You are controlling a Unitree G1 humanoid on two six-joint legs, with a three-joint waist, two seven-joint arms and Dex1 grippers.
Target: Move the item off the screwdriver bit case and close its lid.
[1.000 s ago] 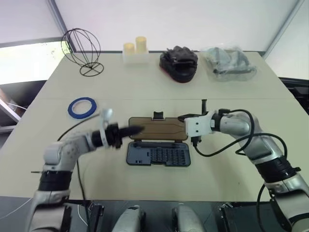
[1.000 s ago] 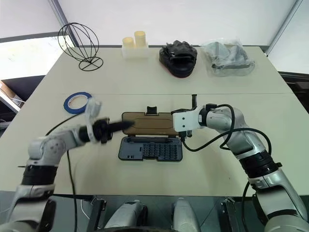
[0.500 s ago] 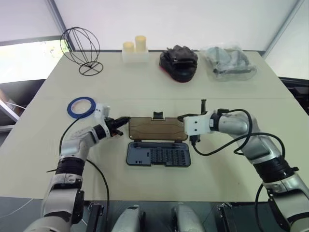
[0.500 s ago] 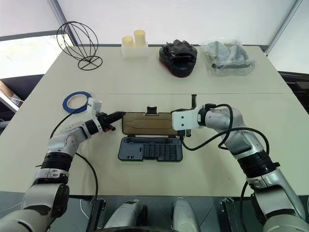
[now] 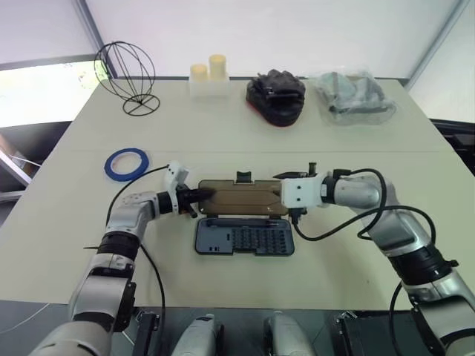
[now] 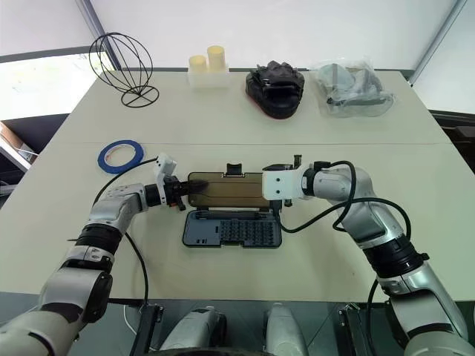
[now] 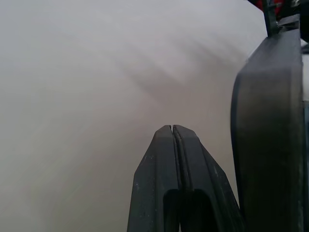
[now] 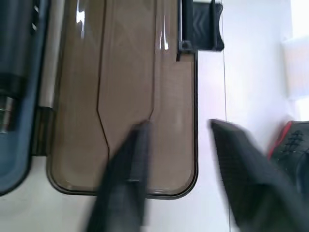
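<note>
The blue tape ring [image 5: 126,163] lies flat on the table, well left of the screwdriver bit case [image 5: 243,237]. The case is open, its smoky brown lid [image 5: 241,199] folded flat behind the base with the dark latch tab [image 8: 200,31] at its far edge. My left gripper [image 5: 199,197] is shut with nothing in it, tips at the lid's left end; the left wrist view shows its fingertips [image 7: 172,133] together beside a dark edge [image 7: 268,135]. My right gripper [image 5: 283,194] is open at the lid's right end, one finger [image 8: 128,179] over the lid, the other [image 8: 241,164] past its edge.
Along the back of the table stand a wire globe [image 5: 126,78], two yellow cylinders in a white holder [image 5: 208,74], a black bundle of gloves [image 5: 276,96] and a clear plastic bag [image 5: 352,96]. Cables trail from both wrists over the table.
My left gripper has dropped and slid right to the lid's left end. My right gripper has stayed at the right end and opened its fingers.
</note>
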